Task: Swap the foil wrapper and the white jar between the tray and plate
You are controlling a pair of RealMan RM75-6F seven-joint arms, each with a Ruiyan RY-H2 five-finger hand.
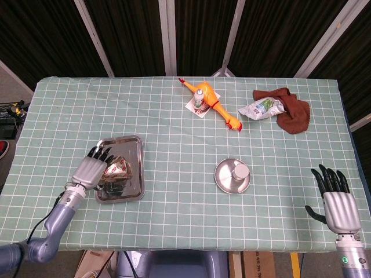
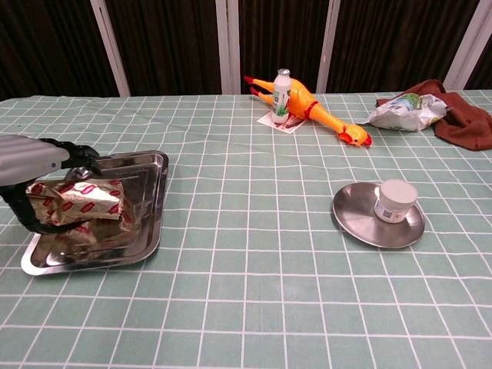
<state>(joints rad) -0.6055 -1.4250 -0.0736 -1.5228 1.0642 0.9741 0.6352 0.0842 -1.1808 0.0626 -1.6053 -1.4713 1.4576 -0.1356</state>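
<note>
Foil wrapper [image 2: 77, 201] lies in the tray [image 2: 146, 231], long axis running left-right across it, with my left hand [image 1: 93, 169] at its left end, fingers spread over the top and thumb under; contact likely, firm grip not confirmed. White jar [image 2: 395, 201] stands on the plate [image 2: 354, 219]. My right hand [image 1: 335, 202], open and empty, rests near the table edge, well apart from it.

A green cloth with a white grid covers the table [image 1: 174, 127]. On the left, a silvery tray [image 1: 132, 174] holds a gold foil wrapper [image 2: 84, 201] with red marks. On the right, a grey metal plate [image 2: 354, 219] bears a white jar [image 2: 396, 201]. Far off lie an orange-yellow rubber chicken [image 1: 217, 107] and a brown rag [image 1: 294, 113]. Both hands, left hand [image 1: 93, 169] and right hand [image 1: 335, 202], are silver with black fingers.
</note>
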